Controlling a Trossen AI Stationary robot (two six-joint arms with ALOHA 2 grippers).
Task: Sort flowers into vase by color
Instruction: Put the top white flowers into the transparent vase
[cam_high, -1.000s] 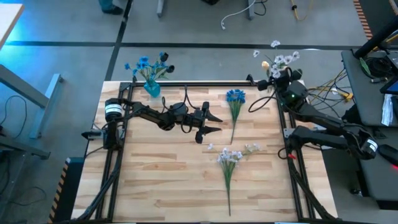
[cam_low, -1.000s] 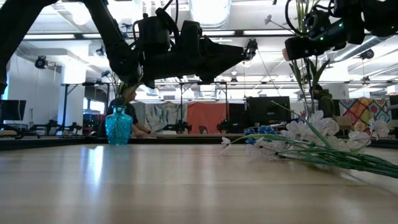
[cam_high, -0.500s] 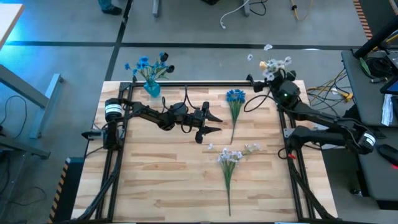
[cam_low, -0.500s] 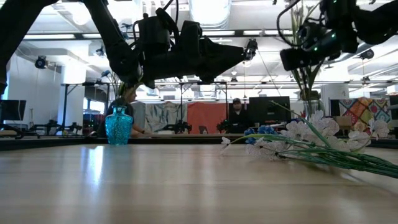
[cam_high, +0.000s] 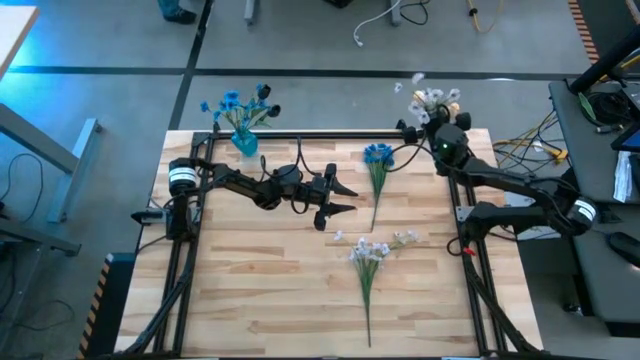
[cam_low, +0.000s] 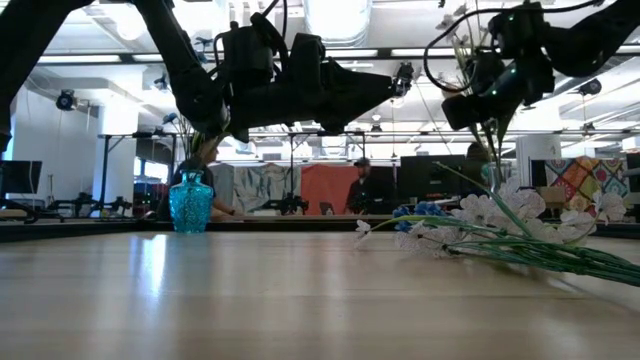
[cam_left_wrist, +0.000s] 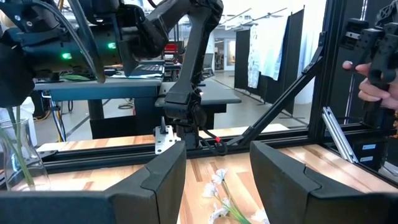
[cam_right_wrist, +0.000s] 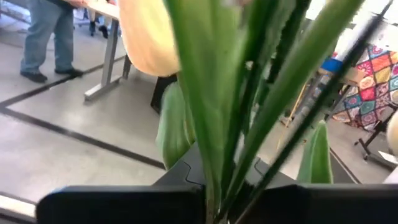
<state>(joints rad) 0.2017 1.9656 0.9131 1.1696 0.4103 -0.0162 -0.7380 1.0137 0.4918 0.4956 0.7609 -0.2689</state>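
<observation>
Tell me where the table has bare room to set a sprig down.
Free: the near left wood, bordered by the left pincer and the white sprig; also the strip right of that sprig. Crowded: the far edge, with the blue vase, blue sprig and right pincer.

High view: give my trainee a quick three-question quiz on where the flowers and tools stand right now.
1. True or false: the blue vase at the table's far left corner already holds blue flowers.
2. What loose sprigs lie on the table? A) one blue sprig, one white sprig; B) two tulip sprigs; C) none.
3. Which tool grips stems at the far right corner, and what do they carry?

Key:
1. True.
2. A: blue sprig, white sprig.
3. The right tool, shut on a white sprig; a peach bud shows in its wrist view. The left tool hovers open mid-table.
</observation>
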